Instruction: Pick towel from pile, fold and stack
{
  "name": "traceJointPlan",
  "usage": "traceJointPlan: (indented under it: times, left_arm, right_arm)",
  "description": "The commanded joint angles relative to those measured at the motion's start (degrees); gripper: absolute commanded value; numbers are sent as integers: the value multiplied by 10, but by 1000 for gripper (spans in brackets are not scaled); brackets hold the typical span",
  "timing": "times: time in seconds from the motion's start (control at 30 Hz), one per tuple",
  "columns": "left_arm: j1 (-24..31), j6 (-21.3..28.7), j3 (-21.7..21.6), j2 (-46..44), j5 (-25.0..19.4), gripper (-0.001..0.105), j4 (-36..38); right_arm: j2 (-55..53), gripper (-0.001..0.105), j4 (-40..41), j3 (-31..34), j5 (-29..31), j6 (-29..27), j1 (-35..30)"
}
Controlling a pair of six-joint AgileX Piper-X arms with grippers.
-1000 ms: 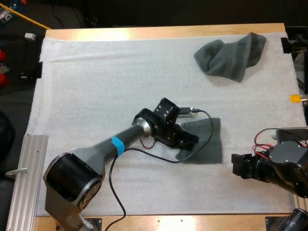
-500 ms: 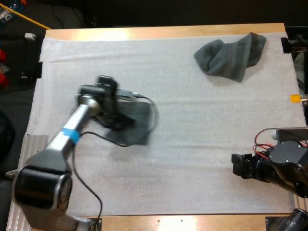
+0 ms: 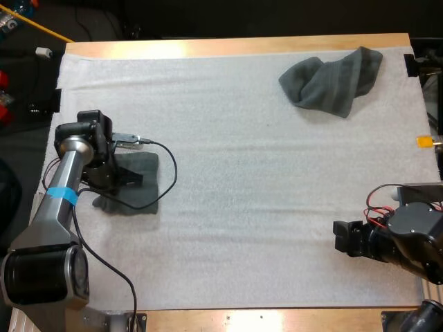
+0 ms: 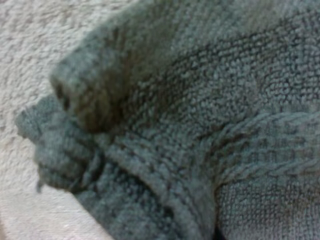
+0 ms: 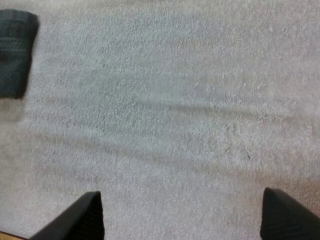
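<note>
White mat (image 3: pixel 242 180) — towel (image 3: pixel 144 195) under left claw (image 3: pixel 131 181)

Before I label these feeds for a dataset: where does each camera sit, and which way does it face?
High view: above the table, looking almost straight down on the mat; left gripper at the folded towel, right gripper near the right edge, crumpled towel at the far right.
Left wrist view: on the left arm, close over the folded towel.
Right wrist view: on the right arm, looking down onto the mat; its own fingers stand apart.
Shared: the high and left wrist views both show the folded towel.
</note>
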Motion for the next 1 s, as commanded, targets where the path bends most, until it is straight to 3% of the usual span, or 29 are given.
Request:
traceJointPlan:
  times: [0.0,0.07,0.17,0.3,0.33,0.43,0.53,0.63,0.73,0.97]
  left_arm:
    - [5,3,-2,-4,-14,0,9]
    - [10,3,-2,-4,-26,2,9]
    - [19,3,-2,-4,-47,21,9]
    - [22,0,-2,-4,-47,71,9]
    - [22,-2,-2,-5,-47,74,9]
    - [22,-11,-4,-12,-50,62,5]
    - [22,-24,-11,-27,-35,59,-6]
    - [22,-39,-15,-42,43,59,-34]
    - [22,-67,-15,-41,90,59,-65]
    - [22,-91,-15,-10,96,59,-104]
  right_arm:
    - [-1,63,2,-3,7,-7,0]
    - [-1,63,2,-3,7,-7,0]
    - [-1,63,2,-3,7,-7,0]
    - [-1,63,2,-3,7,-7,0]
    - [-1,63,2,-3,7,-7,0]
    - [-1,63,2,-3,7,-7,0]
    - [-1,63,2,-3,7,-7,0]
    - [-1,63,2,-3,7,-7,0]
    - [-1,63,2,-3,7,-6,0]
    - [-1,63,2,-3,3,-5,0]
